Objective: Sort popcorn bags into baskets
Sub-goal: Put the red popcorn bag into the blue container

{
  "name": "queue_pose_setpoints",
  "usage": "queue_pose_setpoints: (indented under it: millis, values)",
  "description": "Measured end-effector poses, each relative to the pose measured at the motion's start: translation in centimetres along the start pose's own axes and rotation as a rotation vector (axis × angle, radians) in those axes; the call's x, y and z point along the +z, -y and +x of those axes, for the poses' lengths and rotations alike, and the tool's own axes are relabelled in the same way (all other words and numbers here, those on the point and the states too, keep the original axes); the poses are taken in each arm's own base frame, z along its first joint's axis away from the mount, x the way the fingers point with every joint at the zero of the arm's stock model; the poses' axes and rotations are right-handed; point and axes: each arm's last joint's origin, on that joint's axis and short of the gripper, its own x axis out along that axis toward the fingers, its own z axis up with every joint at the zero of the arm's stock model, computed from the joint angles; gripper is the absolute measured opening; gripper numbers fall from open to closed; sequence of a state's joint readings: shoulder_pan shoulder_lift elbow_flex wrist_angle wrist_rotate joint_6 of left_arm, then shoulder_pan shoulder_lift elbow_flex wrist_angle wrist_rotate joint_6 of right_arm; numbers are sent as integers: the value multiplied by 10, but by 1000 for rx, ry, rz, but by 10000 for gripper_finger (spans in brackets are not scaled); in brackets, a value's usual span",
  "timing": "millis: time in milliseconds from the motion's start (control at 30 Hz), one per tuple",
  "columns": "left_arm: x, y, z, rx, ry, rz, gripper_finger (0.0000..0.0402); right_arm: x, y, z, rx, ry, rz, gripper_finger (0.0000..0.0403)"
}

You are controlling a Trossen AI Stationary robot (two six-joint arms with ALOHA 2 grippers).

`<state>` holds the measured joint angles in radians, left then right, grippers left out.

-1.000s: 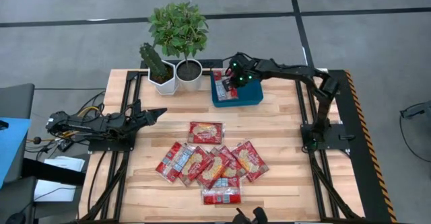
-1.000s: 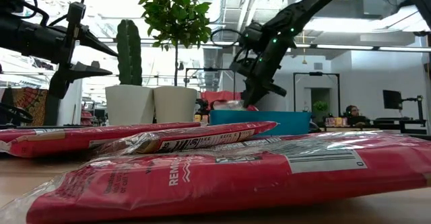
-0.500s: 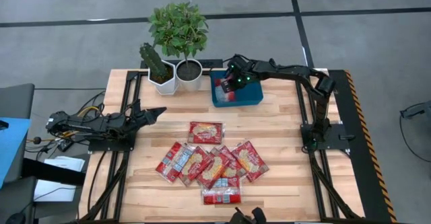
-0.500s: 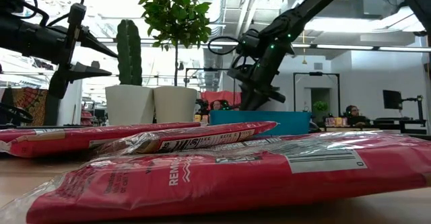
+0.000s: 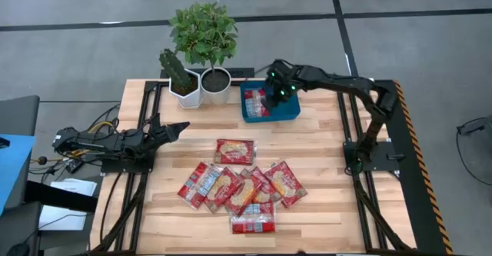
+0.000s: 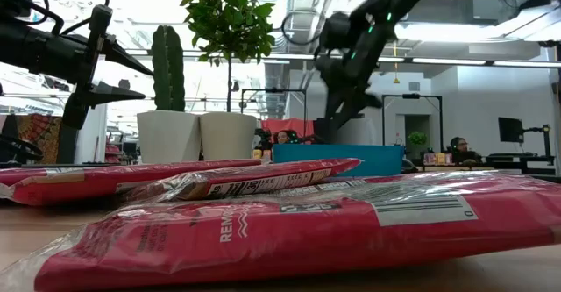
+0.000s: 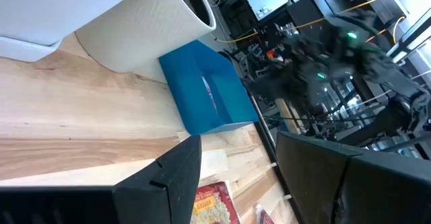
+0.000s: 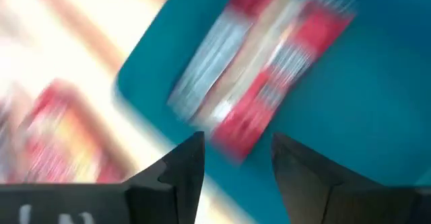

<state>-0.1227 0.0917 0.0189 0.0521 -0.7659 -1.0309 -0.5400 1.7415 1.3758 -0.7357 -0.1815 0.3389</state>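
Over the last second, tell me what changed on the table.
The right gripper opened, let go of a popcorn bag that now lies in the blue tray, and lifted away. The left gripper and the bags in the pile stayed put.

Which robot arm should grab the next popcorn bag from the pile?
Probably the right. The left gripper waits open beside the pile of popcorn bags, nothing in it. The right gripper, open, hangs over the blue basket, where one bag already lies.
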Motion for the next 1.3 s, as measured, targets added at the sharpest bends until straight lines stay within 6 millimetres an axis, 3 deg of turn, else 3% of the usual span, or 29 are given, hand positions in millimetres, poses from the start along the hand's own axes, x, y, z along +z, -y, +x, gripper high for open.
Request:
queue_pose_setpoints:
  millis: [167,300,433,600,867,1100,1300]
  values:
    - [0,0,0,-3,-5,0,183,-51,-38,-34,-12,-211,-138,178]
    - [0,0,0,-3,-5,10,183,-96,-64,-45,9,-262,-143,177]
    - [0,0,0,-3,-5,13,183,-145,-76,-44,16,-312,-107,203]
    - [0,0,0,-3,-5,13,183,-194,-79,-28,33,-344,-59,257]
    - [0,0,0,-4,-7,0,183,-235,-84,14,-5,-330,-31,276]
    - [0,0,0,-5,-9,-8,183,-250,-94,44,-48,-343,-98,276]
    - [0,0,0,-5,-9,-32,183,-257,-98,58,-72,-356,-123,276]
